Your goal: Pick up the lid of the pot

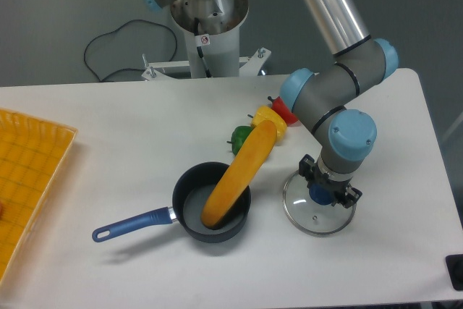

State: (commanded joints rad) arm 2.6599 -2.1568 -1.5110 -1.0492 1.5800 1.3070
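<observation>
The lid (309, 223) lies on the surface (108, 142), at 3 o'clock from the pan (217, 238). Reaching looks done: the tool (330, 181) is at the knob (319, 196), 2 fingers apart about it; whether they pinch, I can't tell. Lifting remains.

The clear round lid with a blue knob (312, 221) lies toward the front right corner of the white table (123, 128). To its left is the black round pan with a blue handle (194, 211). In the pan leans the long curved orange object (244, 171), reaching over the rim. Behind the pan, the green (240, 137), yellow (269, 118) and red peppers (283, 111) go toward the far edge. The yellow-orange bin (32, 186) is at the left edge.
</observation>
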